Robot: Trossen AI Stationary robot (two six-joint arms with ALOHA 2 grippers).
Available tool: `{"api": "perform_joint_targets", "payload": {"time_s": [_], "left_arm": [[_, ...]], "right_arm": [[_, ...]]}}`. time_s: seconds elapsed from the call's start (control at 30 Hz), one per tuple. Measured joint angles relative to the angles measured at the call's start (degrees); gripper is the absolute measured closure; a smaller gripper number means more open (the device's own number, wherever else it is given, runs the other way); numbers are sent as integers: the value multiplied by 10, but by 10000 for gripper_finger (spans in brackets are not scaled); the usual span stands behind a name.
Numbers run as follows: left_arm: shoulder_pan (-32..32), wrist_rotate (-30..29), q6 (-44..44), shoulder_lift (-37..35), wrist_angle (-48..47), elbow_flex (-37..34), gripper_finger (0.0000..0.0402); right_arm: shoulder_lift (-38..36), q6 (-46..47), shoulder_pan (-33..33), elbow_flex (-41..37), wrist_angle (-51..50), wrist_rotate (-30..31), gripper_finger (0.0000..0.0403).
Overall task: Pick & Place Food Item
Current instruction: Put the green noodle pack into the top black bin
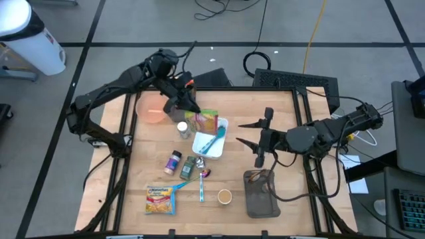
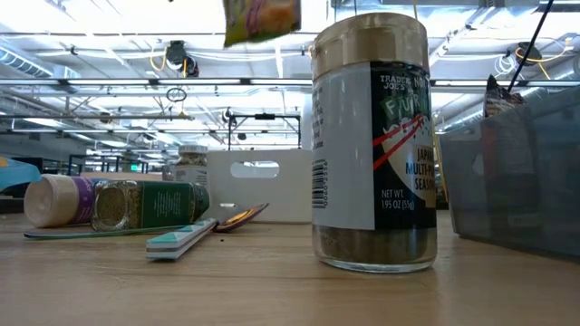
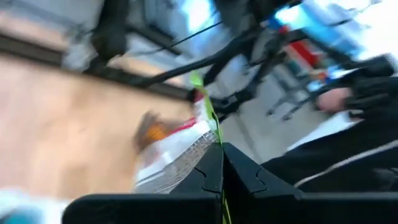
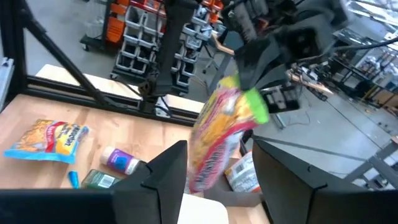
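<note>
Your left hand [image 1: 192,109] is clamped on the snack bag [image 1: 205,120], which hangs long-axis down over the white bin [image 1: 219,147]; the right hand [image 1: 247,133] waits well apart, fingers spread.

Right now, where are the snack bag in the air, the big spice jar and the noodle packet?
snack bag [image 1: 205,121], high view, middle of its colourful face.
spice jar [image 2: 373,145], low view, its label.
noodle packet [image 1: 160,198], high view, its centre.
</note>
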Motion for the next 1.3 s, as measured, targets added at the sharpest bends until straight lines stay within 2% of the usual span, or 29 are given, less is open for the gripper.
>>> {"api": "perform_joint_targets", "payload": {"time_s": [0.13, 0.27, 0.5, 0.67, 0.93, 1.1, 1.3], "left_arm": [[30, -56, 91, 1, -119, 0, 401], [50, -115, 164, 1, -194, 0, 401], [77, -212, 234, 1, -257, 0, 401], [80, -312, 273, 1, -275, 0, 401], [105, -406, 282, 1, -274, 0, 401], [141, -417, 259, 1, -273, 0, 401], [175, -424, 191, 4, -238, -2, 401]], "right_arm": [[0, 7, -13, 0, 0, 0, 227], [0, 14, -26, 0, 0, -1, 225], [0, 15, -41, -1, 1, 0, 233], [0, 40, -50, -15, -1, -1, 234], [0, 64, -52, -38, 0, 1, 234], [0, 71, -52, -46, 0, 32, 234], [0, 45, -73, -47, 0, 30, 234]]}}
